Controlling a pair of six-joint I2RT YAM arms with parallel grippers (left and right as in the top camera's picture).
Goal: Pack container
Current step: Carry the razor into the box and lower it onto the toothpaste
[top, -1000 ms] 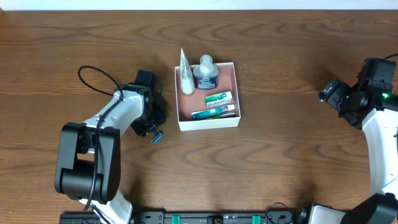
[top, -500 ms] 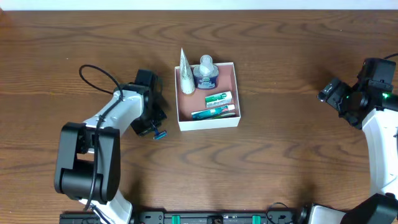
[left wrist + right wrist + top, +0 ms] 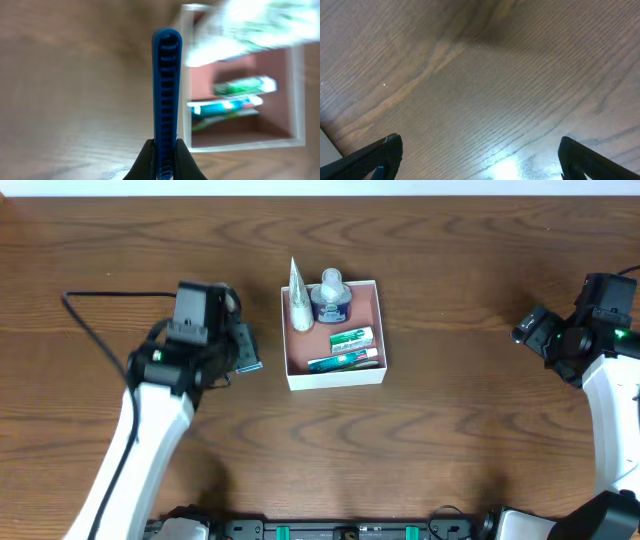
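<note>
Container (image 3: 336, 376) mid-bench, toward the far edge, toiletries (image 3: 351, 338) inside.
I see my left gripper (image 3: 164, 159) clamped on a blue ribbed handle (image 3: 166, 85) near the wall facing the left edge; right gripper (image 3: 480, 152) hangs with fingers apart near the right edge.

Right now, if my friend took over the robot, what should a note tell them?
Left gripper: shut on a blue ribbed item, just left of the container, outside it.
Right gripper: open, holding nothing, over the table far to the right.
Done: a white tube, a small bottle, a green tube and a toothbrush-like pack are in the container.
Left: carry the blue item over the wall and release it inside.
</note>
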